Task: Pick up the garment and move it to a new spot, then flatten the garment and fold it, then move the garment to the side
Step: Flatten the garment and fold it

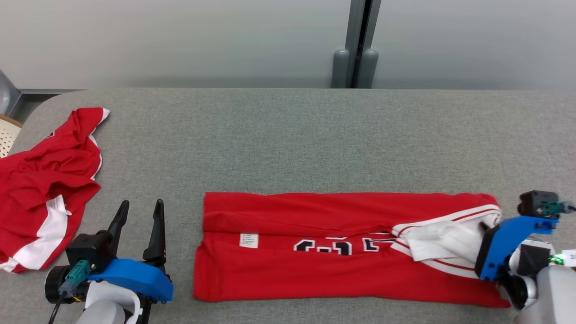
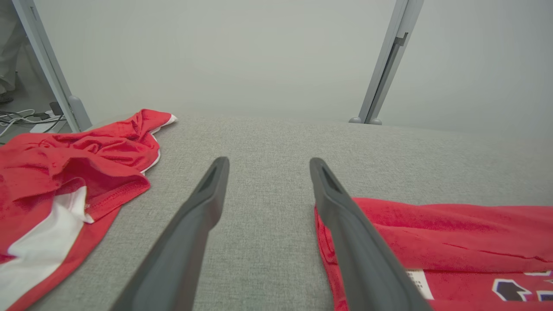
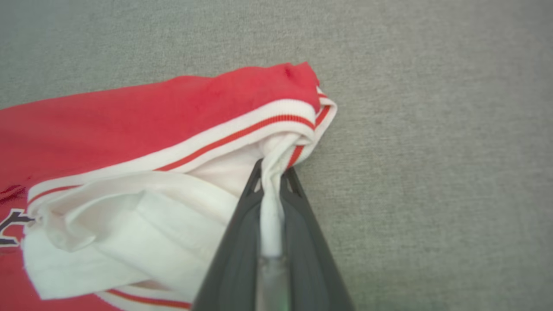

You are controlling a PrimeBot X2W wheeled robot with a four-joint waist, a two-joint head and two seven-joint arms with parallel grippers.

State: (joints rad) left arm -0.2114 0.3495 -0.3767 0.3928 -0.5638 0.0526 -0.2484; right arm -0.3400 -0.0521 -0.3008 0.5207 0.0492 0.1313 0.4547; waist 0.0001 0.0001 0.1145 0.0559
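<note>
On the near right of the bench, the red jersey lies folded into a long strip, its numbers facing up. The right gripper has its fingers closed narrow on a thin pleat of the white trim at the jersey's right end. The left gripper hovers just left of the jersey with its fingers spread wide, holding nothing. A second, crumpled red garment sits at the far left.

The pinch looks deep but may catch only the top layer. A lift from here could peel that layer away and undo the fold, or the trim could slip free. With the left end unheld, a sideways pull might drag the whole strip askew.
</note>
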